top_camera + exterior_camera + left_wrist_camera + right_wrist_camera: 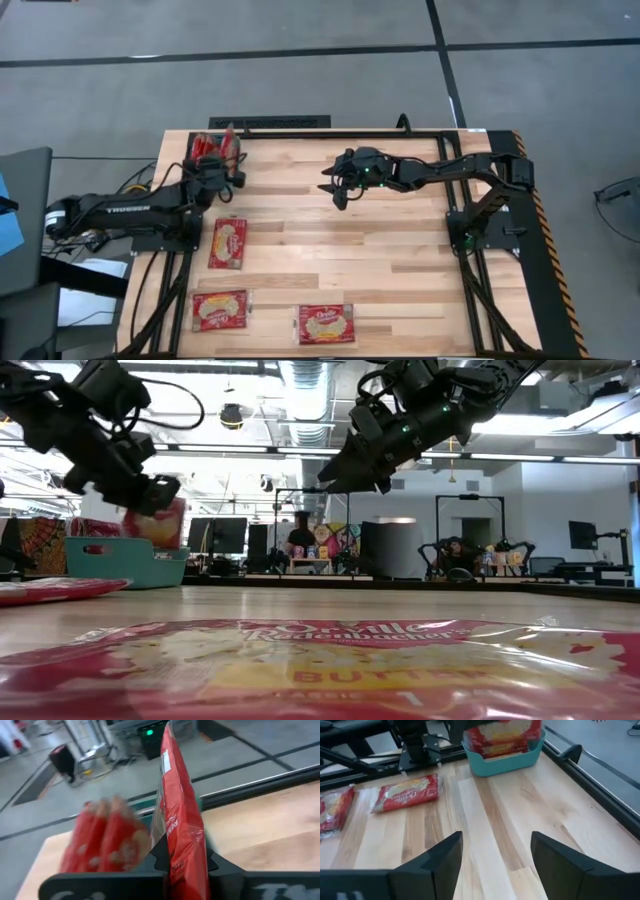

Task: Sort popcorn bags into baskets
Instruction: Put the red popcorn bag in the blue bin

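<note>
A red popcorn bag [181, 835] stands on edge, clenched between the fingers of the left claw [222, 165] and held above the teal basket [125, 560] at the far left corner of the wooden counter [400, 250]. The low view shows the packet hanging over the bin's rim. Inside the basket, more red packets [500, 740] stand upright, packed side by side and rising above its wall; the left wrist view shows them blurred just beside the held bag.

Three popcorn bags lie flat on the counter, well apart from the basket. One [228, 243] rests near the left arm's base; a second [220, 310] lies near the front left edge; the third [325, 324] lies at the front edge, nearer the middle. The low view fills its foreground with that front packet [330, 665], its white lettering and cream-yellow picture facing up.

The right claw [340, 187] hangs in the air over the middle of the counter's far half, released, its two dark fingers [437, 862] spread wide with nothing between them. Bare boards show beneath it in the right wrist view, with the basket and the left arm beyond.

Behind the counter, the low view looks into a bright room with desks, monitors and seated people [300, 540].
</note>
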Controlling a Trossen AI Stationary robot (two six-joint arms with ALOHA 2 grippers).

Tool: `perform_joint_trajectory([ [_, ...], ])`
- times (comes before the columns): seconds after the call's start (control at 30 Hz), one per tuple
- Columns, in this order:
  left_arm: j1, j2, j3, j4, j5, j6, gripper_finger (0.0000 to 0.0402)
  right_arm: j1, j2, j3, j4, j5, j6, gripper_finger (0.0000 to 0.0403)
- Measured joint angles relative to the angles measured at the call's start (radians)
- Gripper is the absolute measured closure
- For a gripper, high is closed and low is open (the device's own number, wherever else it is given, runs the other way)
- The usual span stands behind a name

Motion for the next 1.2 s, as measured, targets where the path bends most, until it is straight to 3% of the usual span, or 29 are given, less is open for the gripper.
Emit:
perform_joint_trajectory([
  [0.2,0.013,-0.088,-0.044,-0.012,-0.044,0.027,0.0397,-0.003,0.000,0.000,-0.002,0.002,-0.006,0.0149],
  [0.5,0.103,-0.115,-0.123,0.014,0.080,-0.013,0.0391,-0.002,0.000,0.000,0.009,0.002,-0.020,0.0149],
  [0.7,0.146,-0.115,-0.131,0.017,0.096,-0.048,0.0386,-0.002,0.000,0.000,0.019,0.002,-0.021,0.0150],
  [0.97,0.191,-0.115,-0.131,0.016,0.143,-0.080,0.0338,-0.002,0.000,0.000,0.019,0.002,-0.020,0.0150],
  [1.2,0.195,-0.115,-0.129,0.022,0.157,0.000,0.0282,-0.002,0.000,0.000,0.018,0.002,-0.019,0.0150],
])
